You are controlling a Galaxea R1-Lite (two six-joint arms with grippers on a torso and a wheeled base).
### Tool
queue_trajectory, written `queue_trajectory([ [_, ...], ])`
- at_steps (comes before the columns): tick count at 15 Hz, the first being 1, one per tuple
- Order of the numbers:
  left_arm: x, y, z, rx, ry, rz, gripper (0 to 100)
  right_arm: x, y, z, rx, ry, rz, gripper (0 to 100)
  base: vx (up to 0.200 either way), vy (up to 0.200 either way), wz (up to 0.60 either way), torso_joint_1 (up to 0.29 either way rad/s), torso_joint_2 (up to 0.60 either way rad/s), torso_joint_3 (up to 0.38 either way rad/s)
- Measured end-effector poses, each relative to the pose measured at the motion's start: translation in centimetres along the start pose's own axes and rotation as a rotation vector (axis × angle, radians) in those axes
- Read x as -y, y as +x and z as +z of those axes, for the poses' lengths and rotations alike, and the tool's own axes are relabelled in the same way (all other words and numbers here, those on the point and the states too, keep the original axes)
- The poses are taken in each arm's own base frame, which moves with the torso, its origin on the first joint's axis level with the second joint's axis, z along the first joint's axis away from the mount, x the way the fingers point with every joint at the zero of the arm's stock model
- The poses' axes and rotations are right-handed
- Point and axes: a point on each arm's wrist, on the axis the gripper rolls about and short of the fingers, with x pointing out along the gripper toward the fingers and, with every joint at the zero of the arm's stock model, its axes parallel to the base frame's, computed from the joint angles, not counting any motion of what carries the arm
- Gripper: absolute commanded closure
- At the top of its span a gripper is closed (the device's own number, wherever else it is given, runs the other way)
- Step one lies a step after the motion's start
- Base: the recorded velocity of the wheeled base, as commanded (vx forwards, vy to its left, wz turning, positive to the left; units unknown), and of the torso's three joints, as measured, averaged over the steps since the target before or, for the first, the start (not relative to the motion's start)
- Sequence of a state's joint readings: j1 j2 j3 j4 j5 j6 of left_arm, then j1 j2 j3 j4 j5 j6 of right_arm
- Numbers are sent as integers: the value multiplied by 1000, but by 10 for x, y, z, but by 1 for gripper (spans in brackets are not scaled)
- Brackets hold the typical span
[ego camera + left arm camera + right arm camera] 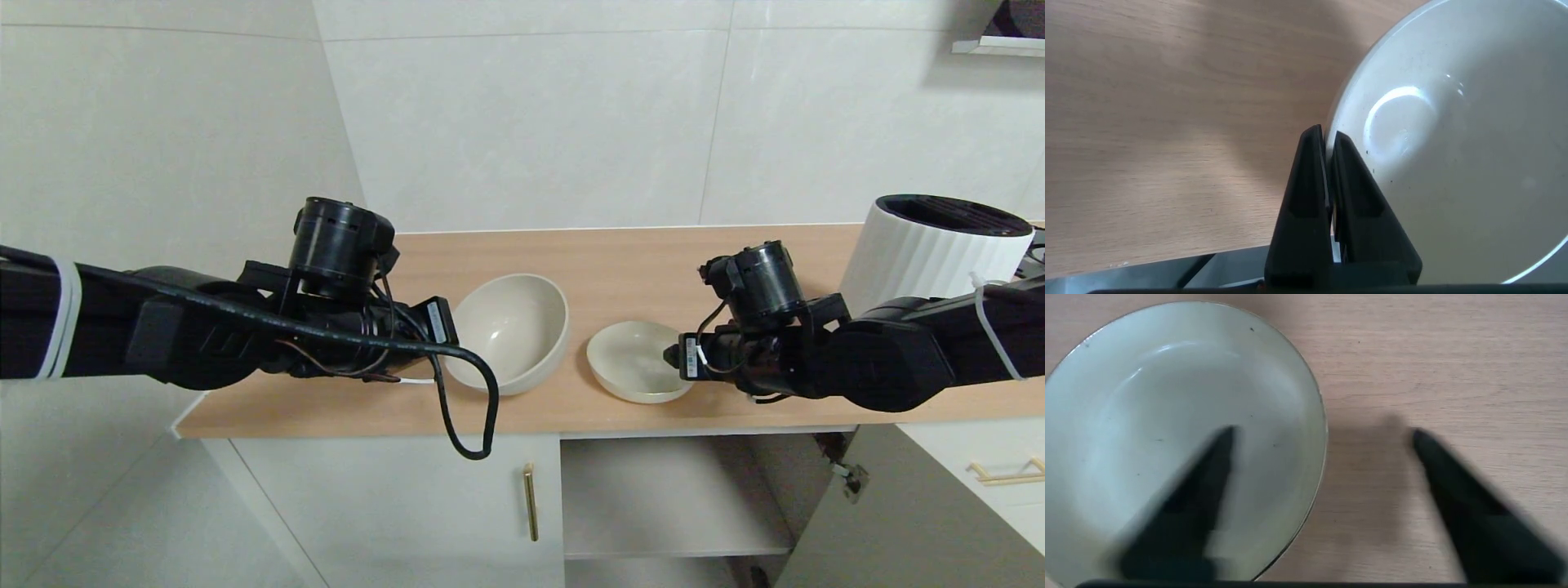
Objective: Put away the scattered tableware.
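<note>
Big bowl tilted near the counter's front edge in the head view, left gripper pinching its rim up close, right gripper spread astride the small bowl's rim

The left arm and right arm lie level, wrists pointing inward toward each other. The left pincer is pinched tight on the rim of the large bowl — the right pincer is spread wide, tips down.
</note>
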State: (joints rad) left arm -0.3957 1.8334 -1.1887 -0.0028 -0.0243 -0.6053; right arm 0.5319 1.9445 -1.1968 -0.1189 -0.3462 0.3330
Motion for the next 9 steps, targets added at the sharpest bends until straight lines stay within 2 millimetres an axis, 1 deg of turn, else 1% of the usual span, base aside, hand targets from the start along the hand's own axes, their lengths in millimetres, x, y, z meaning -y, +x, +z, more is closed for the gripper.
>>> queue_trajectory([
  [9,0,-1,0,0,0,-1,100,0,-1,2,6,5,3,100,0,0,0,0,0,0],
])
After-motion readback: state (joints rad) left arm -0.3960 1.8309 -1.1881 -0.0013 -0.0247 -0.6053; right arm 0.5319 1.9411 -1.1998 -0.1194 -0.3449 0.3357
